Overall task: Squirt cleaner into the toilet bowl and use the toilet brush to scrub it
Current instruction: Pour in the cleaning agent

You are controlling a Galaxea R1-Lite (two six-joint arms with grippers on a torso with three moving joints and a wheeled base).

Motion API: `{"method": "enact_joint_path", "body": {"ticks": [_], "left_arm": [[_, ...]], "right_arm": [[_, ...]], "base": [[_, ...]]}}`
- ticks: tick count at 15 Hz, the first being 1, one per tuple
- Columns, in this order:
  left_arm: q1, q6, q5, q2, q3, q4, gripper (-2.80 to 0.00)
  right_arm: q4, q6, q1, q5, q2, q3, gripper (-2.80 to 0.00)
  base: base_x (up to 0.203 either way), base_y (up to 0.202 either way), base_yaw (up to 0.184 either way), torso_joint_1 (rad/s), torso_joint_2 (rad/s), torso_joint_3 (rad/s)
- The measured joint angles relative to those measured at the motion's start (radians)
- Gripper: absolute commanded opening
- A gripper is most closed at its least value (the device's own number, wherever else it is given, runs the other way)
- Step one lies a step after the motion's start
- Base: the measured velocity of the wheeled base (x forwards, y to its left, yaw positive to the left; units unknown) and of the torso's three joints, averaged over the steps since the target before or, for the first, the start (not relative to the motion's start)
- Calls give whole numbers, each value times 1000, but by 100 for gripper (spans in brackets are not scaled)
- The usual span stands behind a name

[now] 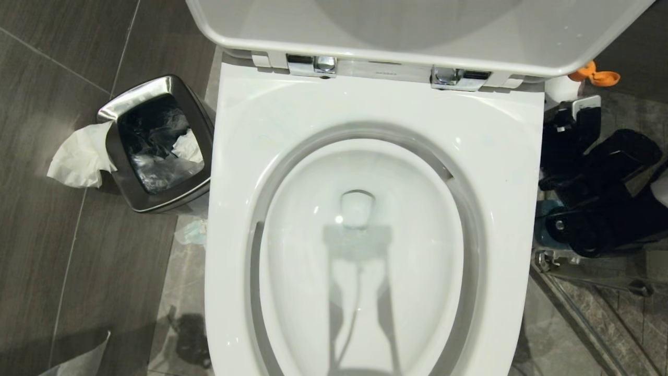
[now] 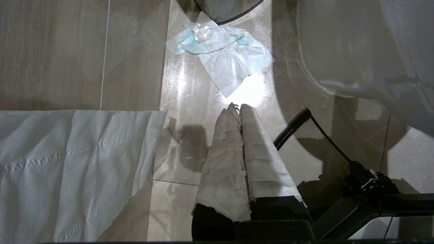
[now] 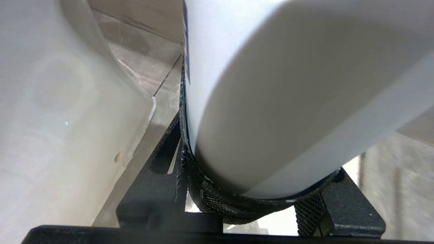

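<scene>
With the seat and lid raised so the toilet bowl (image 1: 360, 230) lies exposed, the right gripper (image 3: 257, 189), low beside it, clamps a white bottle (image 3: 271, 101), presumably the cleaner, while the left gripper (image 2: 239, 108) hangs pressed together over the floor.

Square steel waste bin (image 1: 156, 143) standing on dark floor tiles (image 1: 47, 219), black liner inside. Draped over bin's outer edge: crumpled white tissue (image 1: 81, 156). Near bin, lying flat on pale floor: bluish-white wipe (image 2: 223, 56).
</scene>
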Motion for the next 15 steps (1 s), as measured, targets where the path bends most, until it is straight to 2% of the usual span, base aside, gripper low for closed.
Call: {"method": "enact_joint_path", "body": {"ticks": [12,15], "left_arm": [[0,0,0,0,0,0,-280],[0,0,0,0,0,0,-280]], "right_arm": [[1,48,0,-41,-284,288,-280],[42,63,0,-43,-351,338,-280]], "base": [[0,0,0,0,0,0],[0,0,0,0,0,0]]}}
